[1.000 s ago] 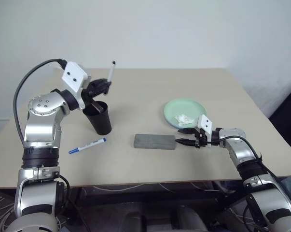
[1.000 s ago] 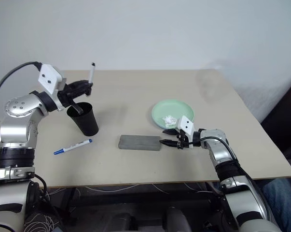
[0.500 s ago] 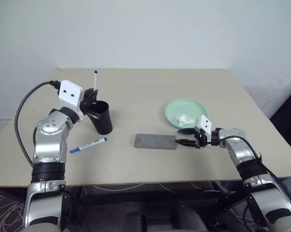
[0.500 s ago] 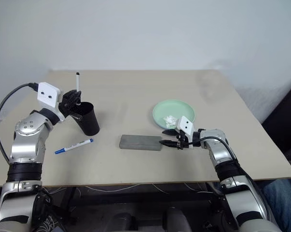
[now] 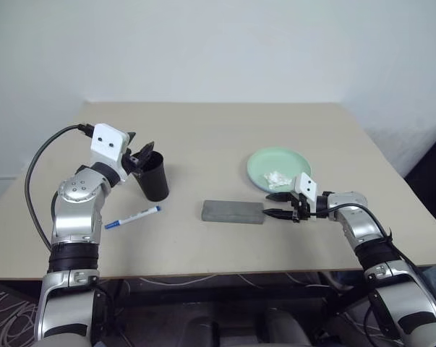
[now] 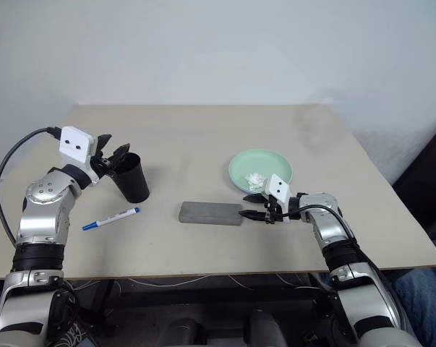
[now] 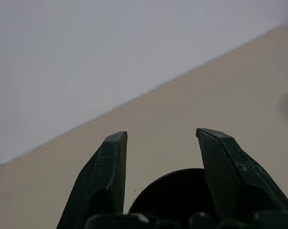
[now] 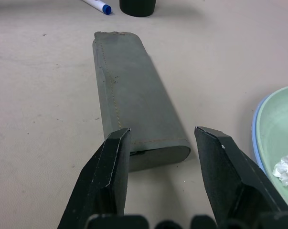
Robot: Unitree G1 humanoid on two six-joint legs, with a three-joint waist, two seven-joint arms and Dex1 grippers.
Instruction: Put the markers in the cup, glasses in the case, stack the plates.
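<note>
Left wrist view is showing the left hand [image 7: 160, 138] hovering with fingers apart over the black cup's [image 5: 154, 176] rim. Right wrist view is revealing a light blue plate [image 8: 255, 138] peeking under the mint green plate [image 5: 278, 168], where a white scrap [image 5: 278, 177] is lying. Right hand [image 8: 160, 136] is gaping empty just beside the closed grey case [image 5: 232, 212]. Marker [image 5: 133, 217] is lying at the cup's seven o'clock on the table [image 5: 225, 130].

Bright, even, diffuse light — shadows faint and soft, no glare — left wrist view slightly blurred
</note>
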